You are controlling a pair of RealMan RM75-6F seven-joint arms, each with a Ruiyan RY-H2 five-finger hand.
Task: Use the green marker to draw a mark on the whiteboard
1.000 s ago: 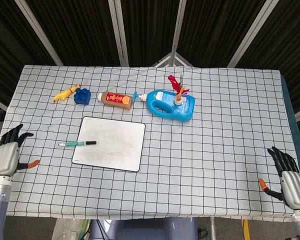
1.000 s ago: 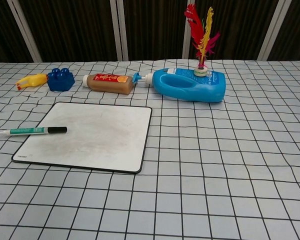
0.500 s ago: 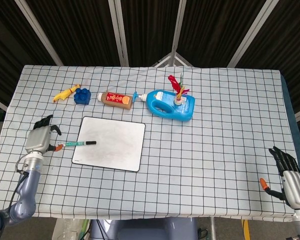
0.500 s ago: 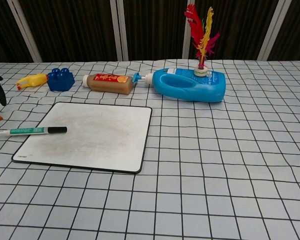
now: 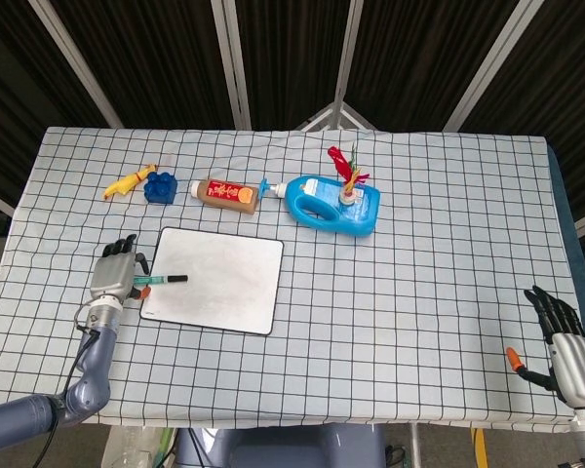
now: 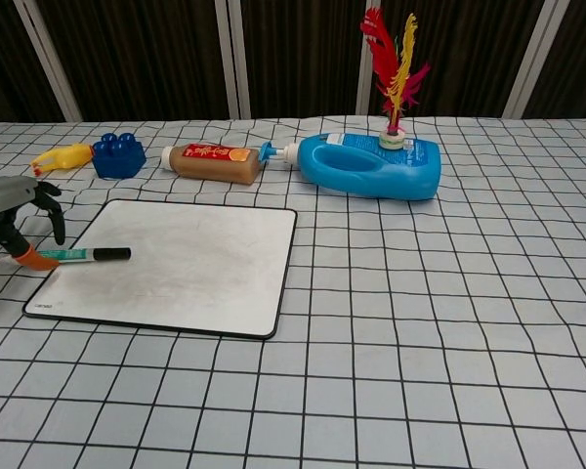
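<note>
The green marker point(image 5: 162, 280) point(image 6: 86, 255) lies flat with its black cap end on the left edge of the whiteboard point(image 5: 224, 292) point(image 6: 190, 274) and its green barrel sticking out over the cloth. My left hand point(image 5: 118, 274) point(image 6: 16, 207) hovers over that outer end with its fingers spread. In the chest view its orange thumb tip sits right at the barrel, and nothing is gripped. My right hand point(image 5: 564, 343) rests open at the table's near right corner, far from the board; the chest view does not show it.
Behind the whiteboard lie a yellow toy point(image 5: 127, 182) point(image 6: 63, 156), a blue block point(image 5: 160, 185) point(image 6: 117, 156), a brown bottle point(image 5: 226, 193) point(image 6: 210, 162) and a blue detergent jug point(image 5: 331, 205) point(image 6: 371, 166) with a feathered shuttlecock point(image 5: 347, 171) point(image 6: 393, 59) on it.
My left hand has swung in from the table's left edge to the marker's outer end. The marker, the board and my right hand have not moved.
</note>
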